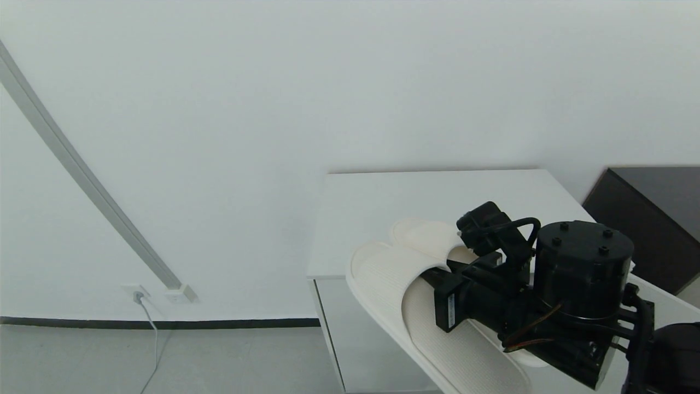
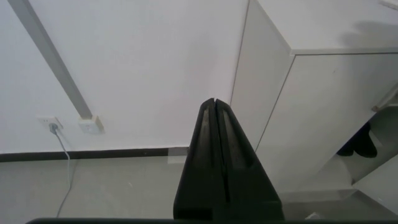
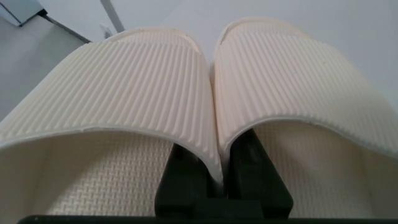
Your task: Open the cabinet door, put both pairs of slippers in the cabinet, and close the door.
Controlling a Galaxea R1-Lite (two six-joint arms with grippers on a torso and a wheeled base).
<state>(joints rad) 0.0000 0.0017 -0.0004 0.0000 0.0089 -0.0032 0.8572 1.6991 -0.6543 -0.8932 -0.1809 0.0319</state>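
A pair of cream ribbed slippers (image 1: pixel 383 279) hangs over the front edge of the white cabinet (image 1: pixel 426 191). My right gripper (image 3: pixel 216 165) is shut on them, pinching the two inner strap edges together; the slippers (image 3: pixel 143 81) lie side by side around its fingers. My left gripper (image 2: pixel 214 109) is shut with nothing in it, low in front of the cabinet's (image 2: pixel 323 99) left corner. Past the white front panel a gap (image 2: pixel 367 140) shows dark things inside the cabinet.
A dark cabinet (image 1: pixel 651 219) stands to the right of the white one. On the wall to the left, a grey conduit (image 1: pixel 82 169) runs down to a socket (image 1: pixel 136 294) with a cable. Bare grey floor (image 1: pixel 164 355) lies left of the cabinet.
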